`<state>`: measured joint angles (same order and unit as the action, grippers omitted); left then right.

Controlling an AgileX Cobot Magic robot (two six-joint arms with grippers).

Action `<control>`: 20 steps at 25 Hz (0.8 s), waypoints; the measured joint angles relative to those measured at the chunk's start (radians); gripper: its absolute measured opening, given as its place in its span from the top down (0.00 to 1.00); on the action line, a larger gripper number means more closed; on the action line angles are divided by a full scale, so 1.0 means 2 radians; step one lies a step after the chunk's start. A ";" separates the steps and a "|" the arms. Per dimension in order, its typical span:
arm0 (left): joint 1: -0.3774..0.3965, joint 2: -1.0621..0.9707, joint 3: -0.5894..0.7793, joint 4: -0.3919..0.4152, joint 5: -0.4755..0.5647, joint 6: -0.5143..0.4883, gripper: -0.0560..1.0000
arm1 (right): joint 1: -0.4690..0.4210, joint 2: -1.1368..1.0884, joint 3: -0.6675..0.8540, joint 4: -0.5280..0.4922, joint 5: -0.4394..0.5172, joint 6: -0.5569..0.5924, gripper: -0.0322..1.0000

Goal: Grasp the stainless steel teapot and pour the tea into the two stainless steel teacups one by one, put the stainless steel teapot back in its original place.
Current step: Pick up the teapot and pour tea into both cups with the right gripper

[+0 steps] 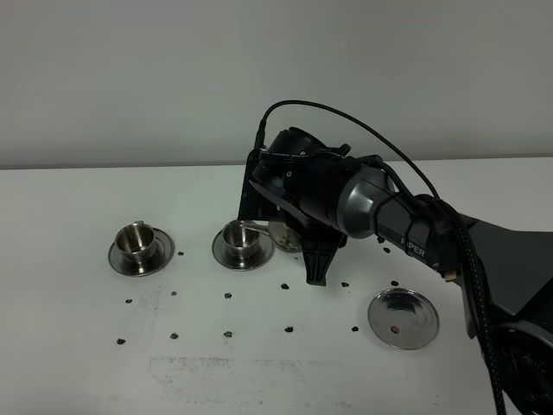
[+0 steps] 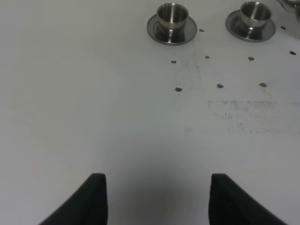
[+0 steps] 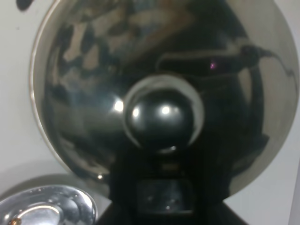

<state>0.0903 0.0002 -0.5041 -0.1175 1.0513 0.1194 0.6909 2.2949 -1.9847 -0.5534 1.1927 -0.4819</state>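
Teapot (image 3: 84, 93): mirror-polished steel, smooth; the domed lid and knob (image 3: 161, 117) carry dark reflections.
Left cup (image 1: 134, 237), right cup (image 1: 238, 233): bright, smooth steel.
Saucers under the cups (image 1: 117, 259): the same shiny steel.
Lone saucer (image 1: 403, 318): glossy steel with a small reddish spot.
Table (image 1: 78, 372): white, matt, with dark specks and a greyish scuffed patch.
Right arm (image 1: 380, 212): black casing with a slight sheen, and a satin grey section.
Cable (image 1: 480, 294): black braided sheath.
Left gripper (image 2: 157, 199) fingers (image 2: 89, 201): matt black.
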 joint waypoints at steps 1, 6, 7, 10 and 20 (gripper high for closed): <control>0.000 0.000 0.000 0.000 0.000 0.000 0.44 | 0.000 0.000 0.000 0.000 -0.003 0.000 0.77; 0.000 0.000 0.000 0.000 0.000 0.000 0.44 | 0.000 0.000 0.000 -0.011 -0.012 0.000 0.77; 0.000 0.000 0.000 0.000 0.000 0.000 0.44 | 0.000 0.000 0.000 -0.013 -0.016 0.000 0.77; 0.000 0.000 0.000 0.000 0.000 0.000 0.44 | 0.000 0.000 0.000 -0.021 -0.021 0.000 0.77; 0.000 0.000 0.000 0.000 0.000 0.000 0.44 | 0.000 0.014 0.000 -0.035 -0.031 -0.004 0.77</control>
<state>0.0903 0.0002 -0.5041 -0.1175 1.0513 0.1194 0.6909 2.3223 -1.9847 -0.6229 1.1313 -0.4904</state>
